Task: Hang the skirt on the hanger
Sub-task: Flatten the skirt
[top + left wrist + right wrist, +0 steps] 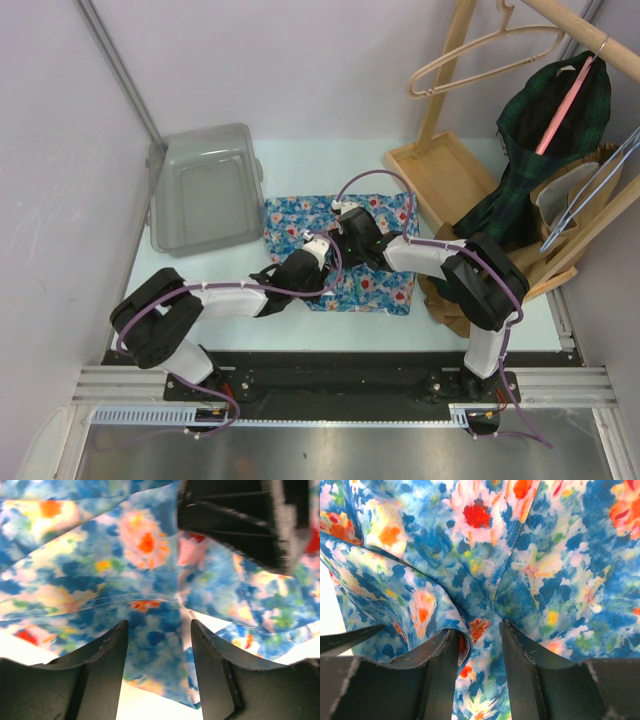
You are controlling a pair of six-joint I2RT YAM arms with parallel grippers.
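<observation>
The blue floral skirt (pixel 385 285) lies spread on the pale table, crumpled in the middle where both grippers meet. My left gripper (pixel 322 247) stands open low over it; in the left wrist view the skirt (pixel 100 580) lies loose between and beyond the jaws (pixel 159 630). My right gripper (pixel 342 225) is part open around a raised fold of the skirt (pixel 545 570), with creases running into the jaws (pixel 480 630) and cloth draped over one finger (pixel 442 655). A pale wooden hanger (pixel 487 48) hangs empty on the rack at the back right.
A grey plastic bin (pixel 205 190) sits at the back left. The wooden rack base (pixel 440 170) stands right of the skirt, with a dark plaid garment (pixel 545 150) on a pink hanger and thin wire hangers (pixel 590 195). Walls close both sides.
</observation>
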